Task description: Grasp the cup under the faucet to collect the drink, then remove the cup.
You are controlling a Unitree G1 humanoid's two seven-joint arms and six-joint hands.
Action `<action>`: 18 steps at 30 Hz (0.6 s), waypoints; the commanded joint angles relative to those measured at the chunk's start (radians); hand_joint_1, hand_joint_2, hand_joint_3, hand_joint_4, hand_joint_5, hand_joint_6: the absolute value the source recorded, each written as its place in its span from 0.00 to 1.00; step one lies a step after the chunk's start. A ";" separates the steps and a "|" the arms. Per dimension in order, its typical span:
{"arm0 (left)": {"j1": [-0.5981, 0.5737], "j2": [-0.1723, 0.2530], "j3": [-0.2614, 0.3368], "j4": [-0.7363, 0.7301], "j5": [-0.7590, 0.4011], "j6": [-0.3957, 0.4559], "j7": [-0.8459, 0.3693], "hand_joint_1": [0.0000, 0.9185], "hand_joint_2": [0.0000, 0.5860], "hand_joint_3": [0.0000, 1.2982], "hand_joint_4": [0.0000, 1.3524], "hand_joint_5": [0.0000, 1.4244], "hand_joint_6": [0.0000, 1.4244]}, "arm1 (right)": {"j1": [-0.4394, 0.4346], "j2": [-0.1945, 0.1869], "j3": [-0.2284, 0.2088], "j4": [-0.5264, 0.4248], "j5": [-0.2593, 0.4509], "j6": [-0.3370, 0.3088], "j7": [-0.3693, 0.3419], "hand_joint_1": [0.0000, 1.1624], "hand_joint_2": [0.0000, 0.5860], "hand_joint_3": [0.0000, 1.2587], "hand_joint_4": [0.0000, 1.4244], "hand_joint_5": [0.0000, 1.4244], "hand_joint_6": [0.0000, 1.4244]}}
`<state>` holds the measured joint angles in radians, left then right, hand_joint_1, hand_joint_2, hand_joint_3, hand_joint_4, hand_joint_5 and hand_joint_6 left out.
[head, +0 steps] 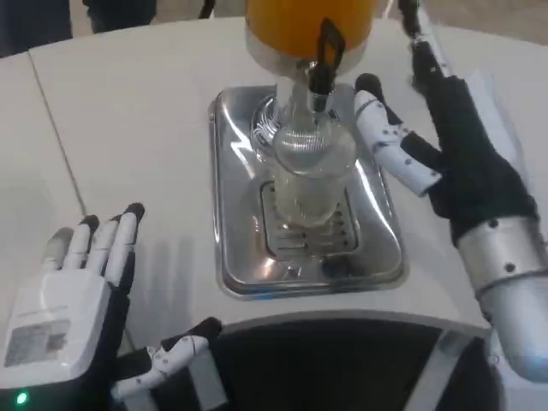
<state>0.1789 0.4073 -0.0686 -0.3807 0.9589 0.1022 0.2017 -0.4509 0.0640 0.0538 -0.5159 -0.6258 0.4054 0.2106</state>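
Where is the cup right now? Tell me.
In the head view the clear cup stands on the steel drip tray at table centre, under the black faucet, with the right hand just beside it.

- The clear cup (306, 175) stands mid-frame on the steel drip tray (235, 205), right under the black faucet (325, 53), so the way in from above is blocked.
- The right hand (396, 141) crowds the cup's right side.
- Left of the tray, bare white table (128, 128) lies open up to the left hand (77, 291), lower left.
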 commanded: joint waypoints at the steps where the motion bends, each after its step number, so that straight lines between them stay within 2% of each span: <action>1: 0.023 0.009 0.005 -0.013 0.008 -0.018 -0.007 0.16 0.20 0.00 0.00 0.00 0.00 | -0.042 -0.023 0.009 0.040 0.095 -0.070 -0.024 0.37 0.97 0.00 0.00 0.00 0.02; 3: 0.026 0.003 0.007 -0.012 0.001 -0.025 0.003 0.14 0.21 0.00 0.00 0.00 0.00 | -0.045 -0.036 0.014 0.048 0.128 -0.087 -0.031 0.35 0.94 0.00 0.00 0.00 0.02; 6: 0.027 -0.003 0.006 -0.010 0.003 -0.025 0.008 0.13 0.20 0.00 0.00 0.00 0.00 | -0.049 -0.037 0.001 0.075 0.210 -0.080 -0.021 0.33 0.92 0.00 0.00 0.00 0.02; 8: 0.027 -0.008 0.003 -0.007 0.007 -0.023 0.010 0.13 0.20 0.00 0.00 0.00 0.00 | -0.057 -0.049 0.002 0.095 0.244 -0.085 -0.017 0.32 0.93 0.00 0.00 0.00 0.02; 10: 0.029 -0.012 0.003 -0.004 0.003 -0.024 0.012 0.13 0.20 0.00 0.00 0.00 0.00 | -0.064 -0.067 0.013 0.107 0.245 -0.094 -0.027 0.31 0.93 0.00 0.00 0.00 0.02; 14: 0.031 -0.016 0.007 0.001 -0.004 -0.028 0.014 0.13 0.20 0.00 0.00 0.00 0.00 | -0.088 -0.068 -0.002 0.158 0.329 -0.071 -0.012 0.31 0.93 0.00 0.00 0.00 0.02; 17: 0.031 -0.013 0.009 0.009 -0.003 -0.036 0.022 0.14 0.21 0.00 0.00 0.00 0.00 | -0.100 -0.138 0.060 0.144 0.266 -0.122 -0.005 0.30 0.90 0.00 0.00 0.00 0.02; 18: 0.030 -0.011 0.009 0.010 -0.002 -0.037 0.021 0.14 0.21 0.00 0.00 0.00 0.00 | -0.091 -0.132 0.070 0.124 0.279 -0.106 0.000 0.30 0.90 0.00 0.00 0.00 0.02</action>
<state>0.1924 0.3947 -0.0596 -0.3805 0.9518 0.0781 0.2092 -0.5355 -0.0485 0.0875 -0.3610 -0.3433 0.3182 0.1977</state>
